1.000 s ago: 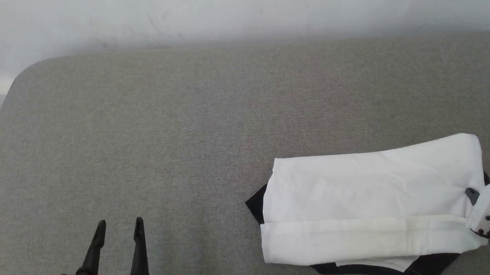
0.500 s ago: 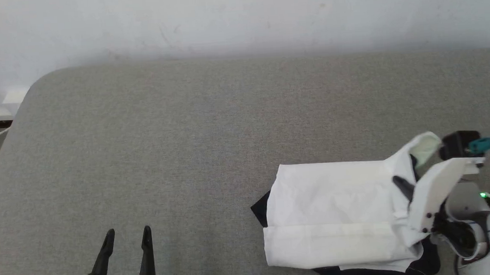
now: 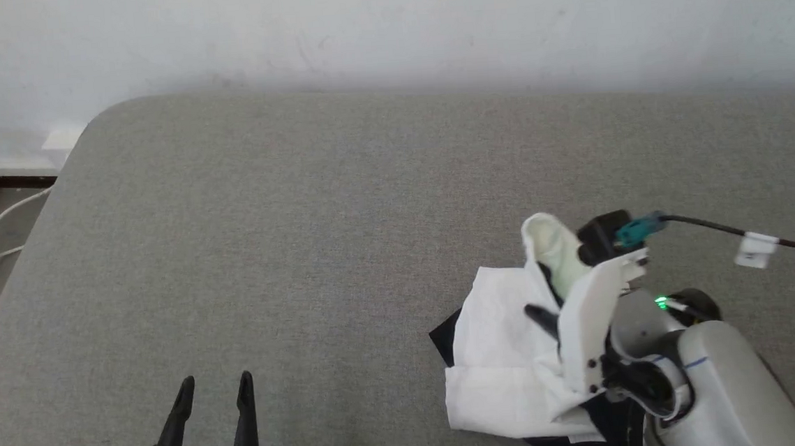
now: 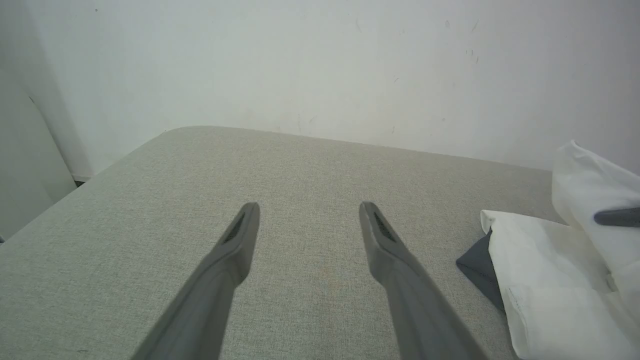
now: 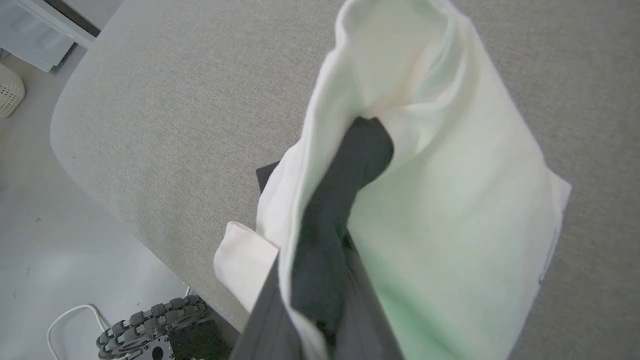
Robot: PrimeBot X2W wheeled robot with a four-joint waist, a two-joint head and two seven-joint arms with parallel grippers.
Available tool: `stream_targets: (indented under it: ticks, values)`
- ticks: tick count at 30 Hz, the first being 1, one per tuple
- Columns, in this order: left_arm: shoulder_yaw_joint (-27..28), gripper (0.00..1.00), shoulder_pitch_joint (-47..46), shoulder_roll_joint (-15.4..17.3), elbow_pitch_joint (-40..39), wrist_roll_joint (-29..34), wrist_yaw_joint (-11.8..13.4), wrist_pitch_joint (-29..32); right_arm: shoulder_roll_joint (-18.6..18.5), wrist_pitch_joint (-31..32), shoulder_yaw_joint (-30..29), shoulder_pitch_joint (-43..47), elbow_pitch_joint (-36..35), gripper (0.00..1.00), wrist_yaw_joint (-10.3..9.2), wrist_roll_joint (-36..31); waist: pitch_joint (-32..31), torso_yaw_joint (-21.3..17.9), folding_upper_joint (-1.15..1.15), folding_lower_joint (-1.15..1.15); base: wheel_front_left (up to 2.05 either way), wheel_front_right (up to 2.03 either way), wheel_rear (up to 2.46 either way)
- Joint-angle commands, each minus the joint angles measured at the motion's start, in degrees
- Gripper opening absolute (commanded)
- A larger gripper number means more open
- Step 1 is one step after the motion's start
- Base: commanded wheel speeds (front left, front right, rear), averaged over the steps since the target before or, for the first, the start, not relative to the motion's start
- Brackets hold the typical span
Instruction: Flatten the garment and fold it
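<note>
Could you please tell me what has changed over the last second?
The right gripper, shut on the right end of the thin white shirt with black sleeves, has lifted that end and carried it toward the robot's left, doubling the shirt over itself. The head view shifted too. The left gripper stayed open and idle over the grey fabric-covered table; the shirt's left end stayed put.

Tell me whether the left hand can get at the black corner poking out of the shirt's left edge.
Probably yes. The left hand is open, nothing but bare grey padding lies between it and the black corner, and that corner sticks out uncovered on its side.
</note>
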Motion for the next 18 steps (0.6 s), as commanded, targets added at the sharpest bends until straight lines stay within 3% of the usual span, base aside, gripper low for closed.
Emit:
stream_targets:
  ticks: [1, 18]
  values:
    - [0.1, 1.00, 0.2, -0.3, 0.3, 0.1, -0.4, -0.3, 0.2, -0.4, 1.4, -1.2, 1.5, 0.00, -0.04, 0.6, 0.0, 0.3, 0.00, 0.00, 0.00, 0.00, 0.00]
    - [-0.5, 1.00, -2.3, -1.6, 2.2, 0.8, -2.0, -0.3, 0.2, -11.2, 12.0, -10.7, 28.9, 0.00, -0.04, 5.8, 1.7, 3.5, 0.00, 0.00, 0.00, 0.00, 0.00]
